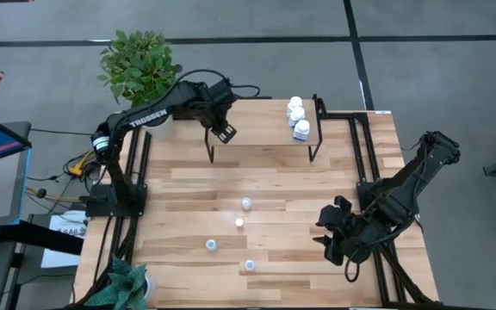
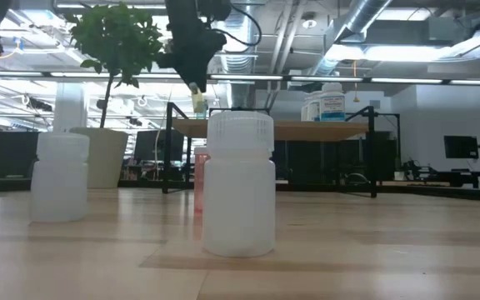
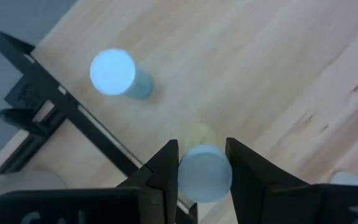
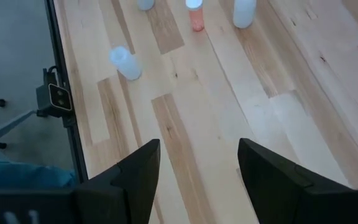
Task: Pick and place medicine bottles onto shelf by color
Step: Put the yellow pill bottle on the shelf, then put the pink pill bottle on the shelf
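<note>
My left gripper [image 3: 202, 168] is up over the left end of the shelf [image 1: 257, 129]. It is squeezing a little bottle [image 3: 205, 174] with a pale cap between its two fingers [image 3: 165, 171]. From the low camera, I can see this yellowish bottle [image 2: 198, 100] hanging from my gripper just above the shelf top. It is not touching the wood.

Close beside it, another little bottle [image 3: 118, 73] with a light-blue cap already stands on the shelf, near the black edge bar.

At the right end of the shelf stand three white bottles [image 1: 297, 116] in a short row, close together.

Four more bottles are on the big table [image 1: 317, 258], well apart from the shelf. One bottle [image 1: 246, 204] is near the middle, one [image 1: 239, 223] is just below it, one [image 1: 211, 245] is more to the left, and one [image 1: 250, 265] is nearest the front edge. In the low view, a fat white bottle [image 2: 238, 185] stands close to the camera, with a thin red one [image 2: 198, 179] partly hidden behind it.

My right gripper [image 4: 197, 165] waits over the right front part of the table. Its fingers are spread apart and hold nothing.
</note>
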Controlling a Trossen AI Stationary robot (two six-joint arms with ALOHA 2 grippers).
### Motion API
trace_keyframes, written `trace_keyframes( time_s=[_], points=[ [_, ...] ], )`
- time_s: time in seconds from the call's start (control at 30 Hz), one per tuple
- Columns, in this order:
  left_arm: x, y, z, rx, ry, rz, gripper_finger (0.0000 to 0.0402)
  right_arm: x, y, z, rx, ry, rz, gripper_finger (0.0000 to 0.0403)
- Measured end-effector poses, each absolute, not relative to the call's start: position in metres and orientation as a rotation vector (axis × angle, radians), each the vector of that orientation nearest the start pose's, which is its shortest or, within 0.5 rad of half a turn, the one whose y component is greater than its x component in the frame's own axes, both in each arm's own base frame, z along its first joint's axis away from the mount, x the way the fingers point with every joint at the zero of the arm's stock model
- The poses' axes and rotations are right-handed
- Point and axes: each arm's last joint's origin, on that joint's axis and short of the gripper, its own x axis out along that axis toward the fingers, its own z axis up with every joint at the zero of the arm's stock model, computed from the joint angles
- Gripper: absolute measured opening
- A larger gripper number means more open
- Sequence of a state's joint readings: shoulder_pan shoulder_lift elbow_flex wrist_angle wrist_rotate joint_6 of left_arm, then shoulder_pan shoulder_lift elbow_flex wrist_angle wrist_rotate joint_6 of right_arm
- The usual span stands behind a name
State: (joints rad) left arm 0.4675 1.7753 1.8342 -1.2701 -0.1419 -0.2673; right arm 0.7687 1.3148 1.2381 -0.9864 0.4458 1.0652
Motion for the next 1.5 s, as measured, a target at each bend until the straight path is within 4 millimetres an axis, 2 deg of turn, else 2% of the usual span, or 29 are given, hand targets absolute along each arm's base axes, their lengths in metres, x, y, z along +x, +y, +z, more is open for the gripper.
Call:
trace_keyframes(
  time_s=[0.47,0.8,1.03,1.23,1.4,1.5],
  points=[
    [0.316,0.168,0.332,-0.354,1.206,0.701,0.0085,0.187,0.163,0.318,0.388,0.894,-0.193,0.024],
    [0.318,0.169,0.329,-0.356,1.209,0.704,0.0158,0.187,0.163,0.318,0.39,0.894,-0.193,0.024],
    [0.319,0.169,0.329,-0.365,1.204,0.71,0.0181,0.187,0.163,0.318,0.39,0.894,-0.193,0.024],
    [0.318,0.168,0.347,-0.362,1.158,0.712,0.0182,0.187,0.163,0.318,0.39,0.895,-0.193,0.024],
    [0.313,0.165,0.378,-0.379,1.09,0.712,0.0182,0.187,0.163,0.318,0.39,0.895,-0.193,0.024],
    [0.311,0.153,0.394,-0.458,1.07,0.628,0.0182,0.187,0.163,0.318,0.39,0.894,-0.193,0.024]
  ],
)
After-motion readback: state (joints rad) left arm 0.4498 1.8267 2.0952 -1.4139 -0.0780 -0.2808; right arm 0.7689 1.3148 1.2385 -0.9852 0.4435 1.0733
